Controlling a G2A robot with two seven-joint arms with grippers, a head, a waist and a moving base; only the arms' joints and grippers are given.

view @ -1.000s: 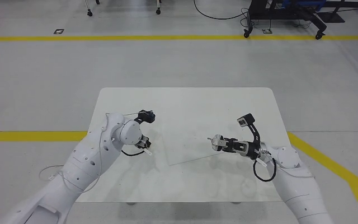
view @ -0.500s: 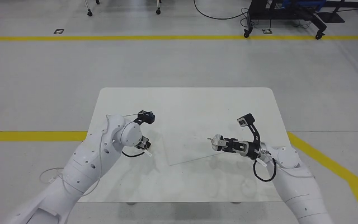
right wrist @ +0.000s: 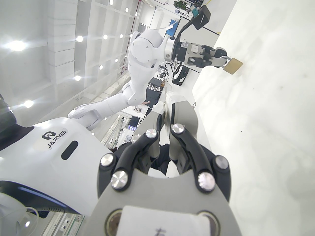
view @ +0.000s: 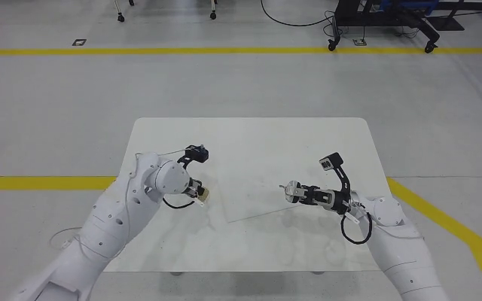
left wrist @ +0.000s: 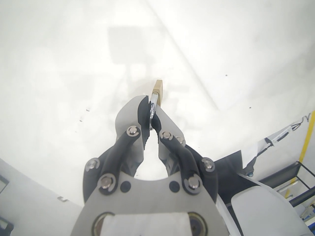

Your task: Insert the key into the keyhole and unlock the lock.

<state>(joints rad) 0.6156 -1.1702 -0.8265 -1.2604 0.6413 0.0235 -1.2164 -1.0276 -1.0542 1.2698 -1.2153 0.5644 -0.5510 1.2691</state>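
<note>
1. Clamping the thin chrome shackle (left wrist: 153,102) of the lock (left wrist: 158,90) in the left gripper (left wrist: 150,110): closed tight on it, with ribbed black pads (left wrist: 142,110) pressed against the bright bent steel.
2. Jutting past those tips with a squared brass body, flat-faced, dull gold, crisp at the corners; seen edge-on from the left wrist, broadside and tilted from the right wrist.
3. Held low over the white table (view: 301,139), on the robot's left half, toward the near edge; hanging clear of the surface.
4. Backed by pale grey metal finger plates (left wrist: 128,114), curved black links (left wrist: 120,146) and round polished rivets (left wrist: 132,130).
5. Drawn close together at the right gripper (right wrist: 167,115), down to a narrow slit between the same grey plates; pinching the key (view: 285,187), a small silvery sliver at the tips in the top view, too small for shape or teeth.
6. Held over the right half of the table, well apart from the lock, pointing across toward it.
7. Spread beneath: smooth, matt white, round-cornered, crossed by a faint straight line (view: 256,215) between the two grippers.
8. Beyond the table: pale glossy floor (view: 226,90), striped with yellow tape (view: 226,51).
</note>
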